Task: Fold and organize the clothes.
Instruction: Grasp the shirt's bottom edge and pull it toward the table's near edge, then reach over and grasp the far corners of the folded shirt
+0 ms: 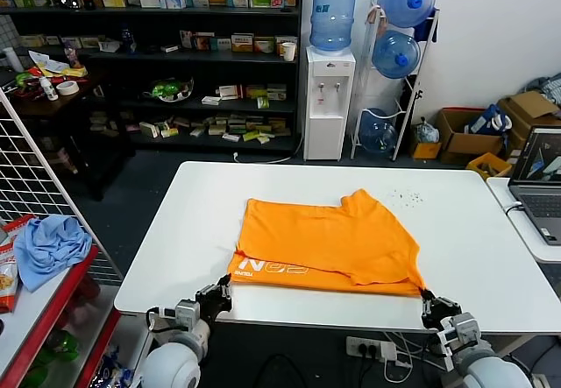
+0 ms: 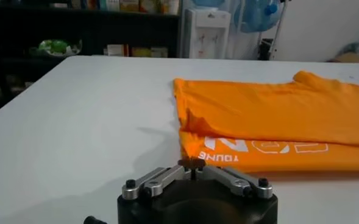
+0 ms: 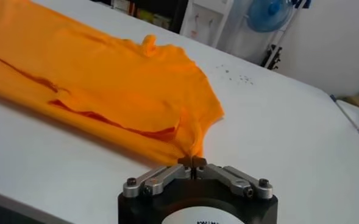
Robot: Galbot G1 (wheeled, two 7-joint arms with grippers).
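Head view shows my 2 arms low at the near table edge. My left gripper (image 1: 226,292) pinches the orange T-shirt (image 1: 329,243) at its near left corner, and my right gripper (image 1: 428,301) pinches the near right corner. The shirt lies folded on the white table (image 1: 473,230). Water jugs (image 1: 334,14) and shelves (image 1: 158,55) stand behind.

Left gripper (image 1: 221,293) comes up black, its linkages dark and angular, mounted on a silver-grey block with a rounded white-grey arm shell below it. Right gripper (image 1: 433,306) matches: black fingers, pale metal wrist block, smooth grey-white casing, a thin cable looping beside it. Close in on the left gripper (image 2: 191,163), there are silver link bars with black screw heads on a round black housing. The right gripper (image 3: 192,161) shows the same, plus a white label.
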